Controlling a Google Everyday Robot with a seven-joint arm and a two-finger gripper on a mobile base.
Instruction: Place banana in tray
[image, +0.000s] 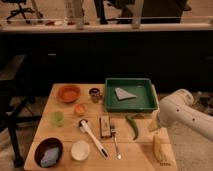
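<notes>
A wooden table (135, 157) carried a green tray (131, 108) at its far right with a pale grey wedge (122, 93) inside, and the banana (158, 148) lay at the near right corner, well apart from the tray. A green pepper (132, 126) lay between them, beside a fork (115, 140), a brown block (104, 126) and a white brush (92, 137), with an orange bowl (68, 92) further left. A white arm reached in from the right, its gripper (152, 124) over the table's right edge between tray and banana, fingers apart and holding nothing.
</notes>
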